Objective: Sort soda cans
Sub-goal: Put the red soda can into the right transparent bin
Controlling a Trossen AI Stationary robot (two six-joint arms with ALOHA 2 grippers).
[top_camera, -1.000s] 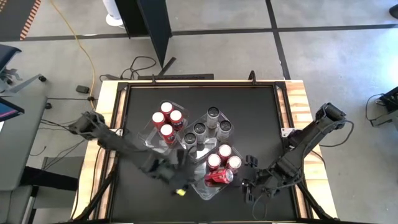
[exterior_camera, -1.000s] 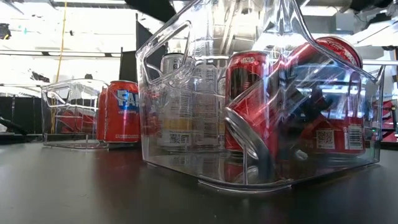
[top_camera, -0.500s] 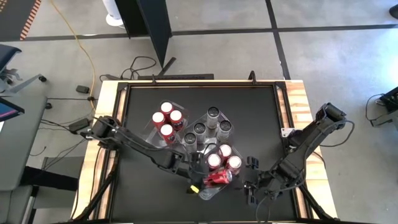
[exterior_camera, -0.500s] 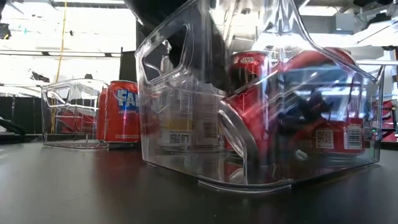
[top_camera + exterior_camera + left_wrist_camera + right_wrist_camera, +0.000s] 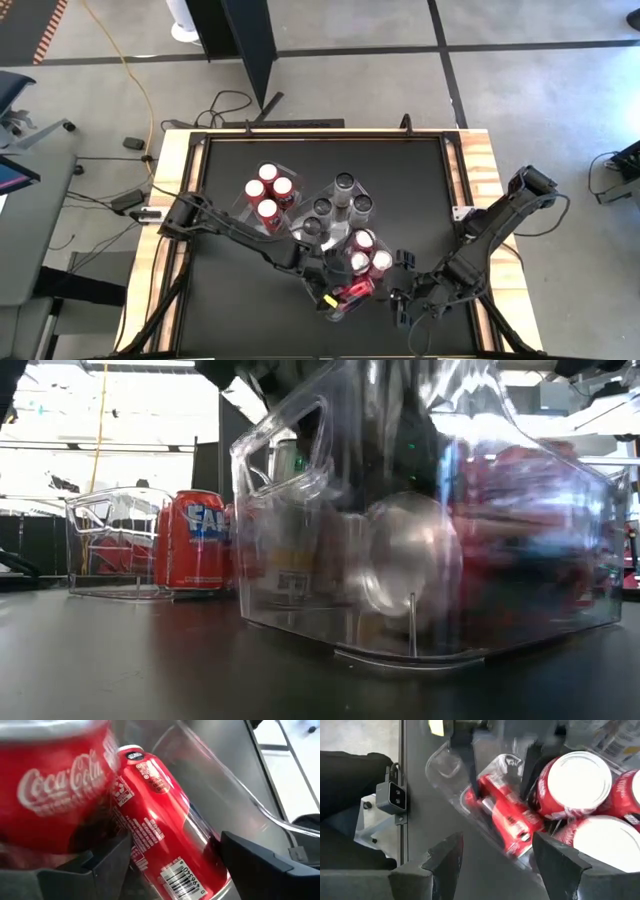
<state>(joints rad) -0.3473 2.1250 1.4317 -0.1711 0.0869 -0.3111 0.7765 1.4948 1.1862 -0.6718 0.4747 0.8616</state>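
Three clear trays stand mid-table. The far left tray (image 5: 245, 210) holds four upright red cans (image 5: 268, 195); the middle tray (image 5: 300, 225) holds silver cans with dark tops (image 5: 335, 205). In the near tray (image 5: 330, 312) three red cans (image 5: 362, 255) stand upright and one red can (image 5: 350, 292) lies on its side. My left gripper (image 5: 172, 845) is open inside this tray, one finger on each side of the lying can (image 5: 160, 820). My right gripper (image 5: 402, 295) hangs open just right of the tray, with nothing between its fingers. My left gripper comes slanting down from the table's left, its fingers (image 5: 465, 770) across the lying can's middle (image 5: 150, 835). The can lies on the tray floor. Whether the fingers touch the can, I cannot tell.
An upright red can (image 5: 55, 795) stands close beside the left finger. The tray's clear wall (image 5: 420, 540) rises around the gripper. The table's bare black top (image 5: 240, 290) lies near left; its wooden edge (image 5: 480, 170) runs along the right.
My left gripper has swung toward the table's right edge and gone down into the near tray, turning as it went, until its fingers straddle the lying can. The near tray has shifted a little and shows blurred in the low view.
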